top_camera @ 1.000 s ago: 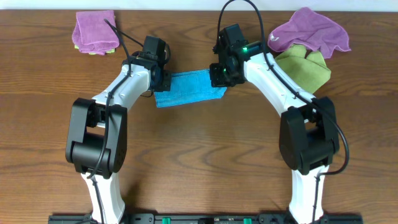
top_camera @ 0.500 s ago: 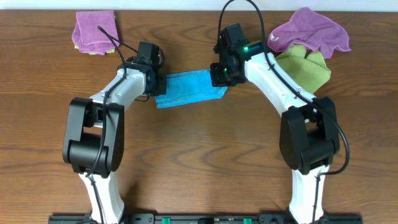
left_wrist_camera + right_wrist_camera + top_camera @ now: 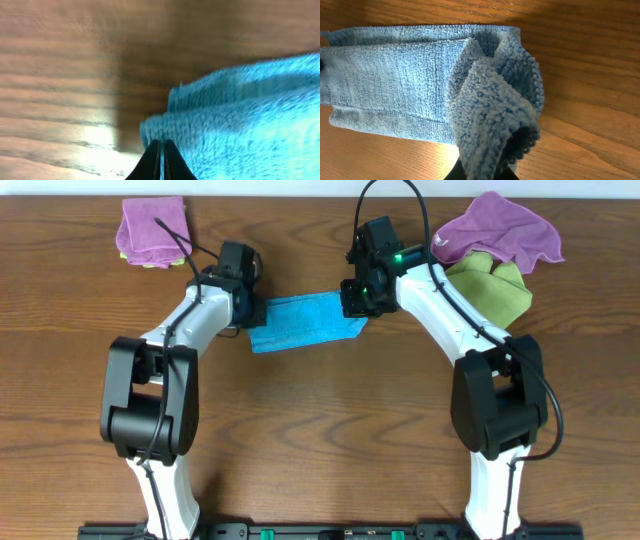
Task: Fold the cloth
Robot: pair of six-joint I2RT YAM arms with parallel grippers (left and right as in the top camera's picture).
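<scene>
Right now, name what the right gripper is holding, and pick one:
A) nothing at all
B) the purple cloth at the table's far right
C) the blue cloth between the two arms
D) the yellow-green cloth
C: in the right wrist view, one end of the blue cloth is bunched up and lifted off the wood, rising into the shut fingers of the right gripper.

Wooden table [image 3: 320, 440]. Folded purple cloth [image 3: 152, 230] at far-left corner, yellow-green edge showing under it. Crumpled purple cloth [image 3: 500, 228] far right, overlapping a yellow-green cloth [image 3: 492, 290] just in front.
</scene>
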